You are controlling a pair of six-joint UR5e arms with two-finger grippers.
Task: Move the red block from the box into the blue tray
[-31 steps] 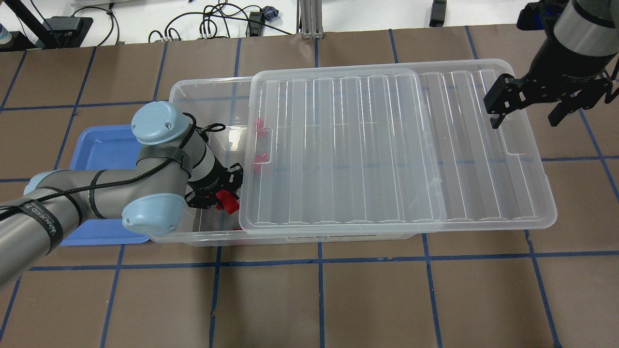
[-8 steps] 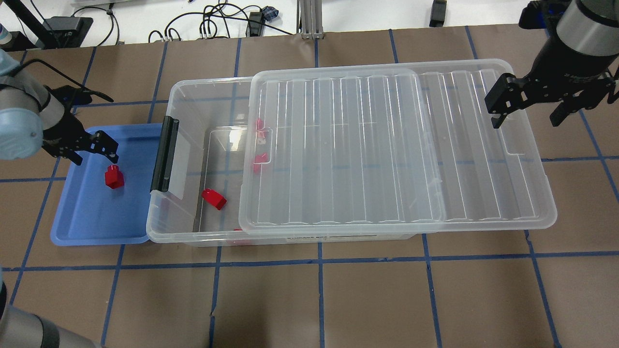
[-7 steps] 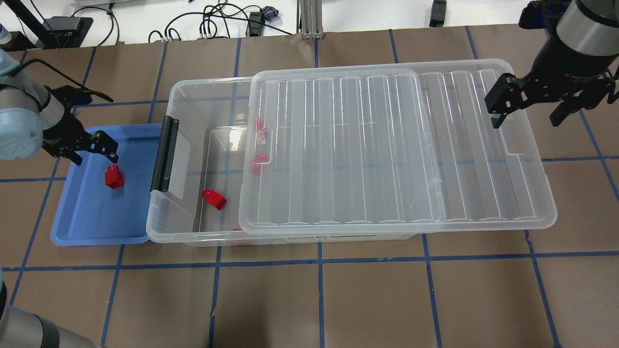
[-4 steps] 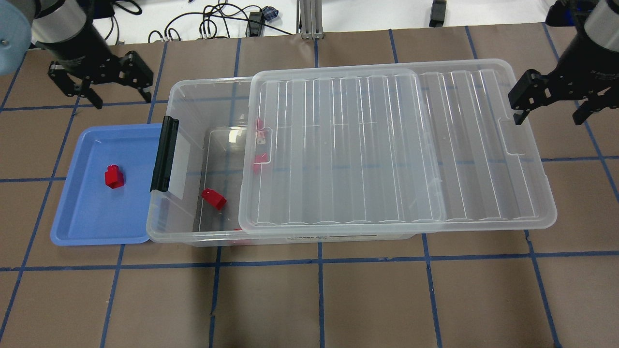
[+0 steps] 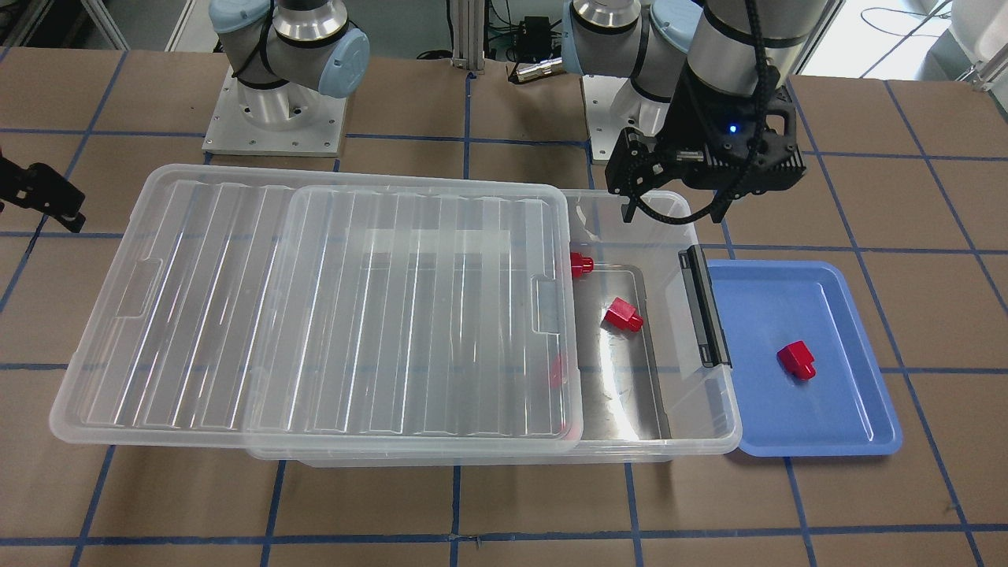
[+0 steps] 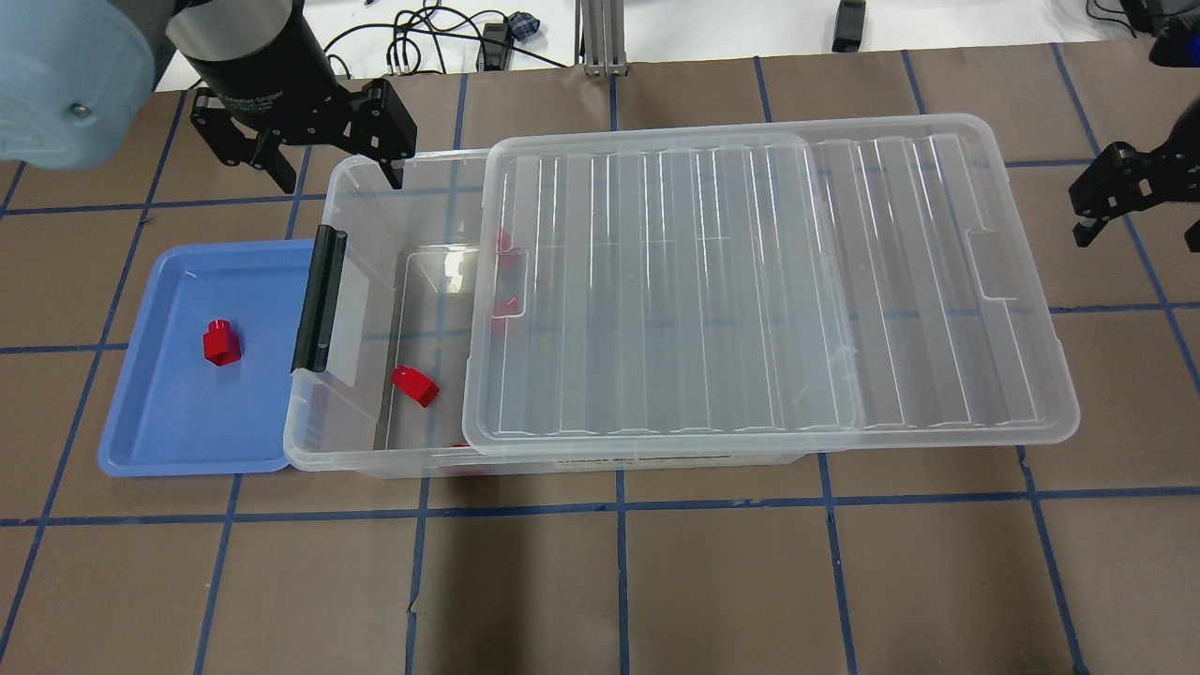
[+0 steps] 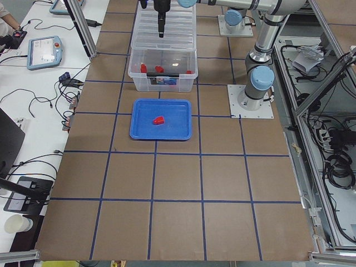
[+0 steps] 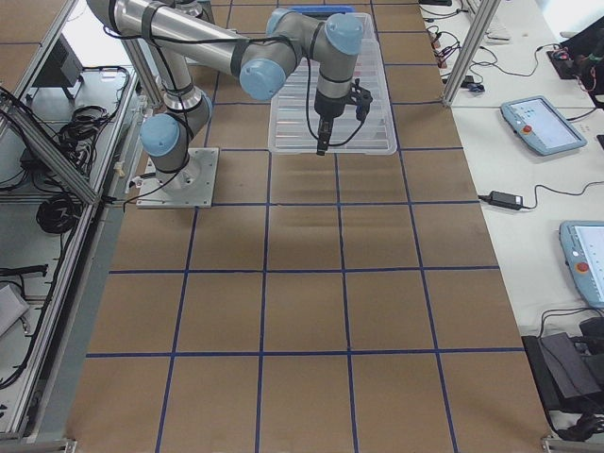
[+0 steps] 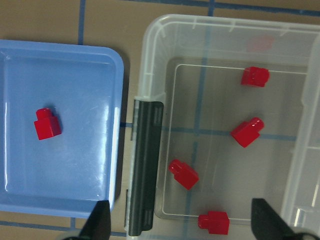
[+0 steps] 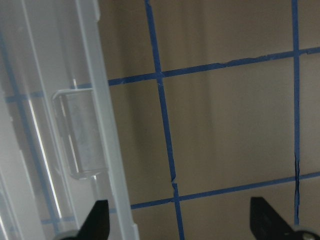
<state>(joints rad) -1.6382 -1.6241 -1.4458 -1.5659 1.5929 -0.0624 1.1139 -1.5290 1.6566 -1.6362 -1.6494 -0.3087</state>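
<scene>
One red block (image 6: 222, 342) lies alone in the blue tray (image 6: 187, 441), also seen in the left wrist view (image 9: 47, 124) and the front view (image 5: 797, 359). The clear box (image 6: 375, 464) stands right of the tray, its lid (image 6: 750, 281) slid aside over the right end. Several more red blocks (image 9: 247, 132) lie on the floor of its open left end. My left gripper (image 6: 336, 173) is open and empty, high above the box's far left corner. My right gripper (image 10: 180, 225) is open and empty, over bare table beyond the lid's right edge.
A black latch (image 6: 319, 300) sits on the box's short end beside the tray. The lid overhangs the box on the right. Cables and a metal post (image 6: 595, 37) lie past the table's far edge. Blue tape lines grid the brown table.
My left gripper carried a red block from the box, let it go in the blue tray, then rose to the box's far left corner. My right gripper moved right, off the lid.
</scene>
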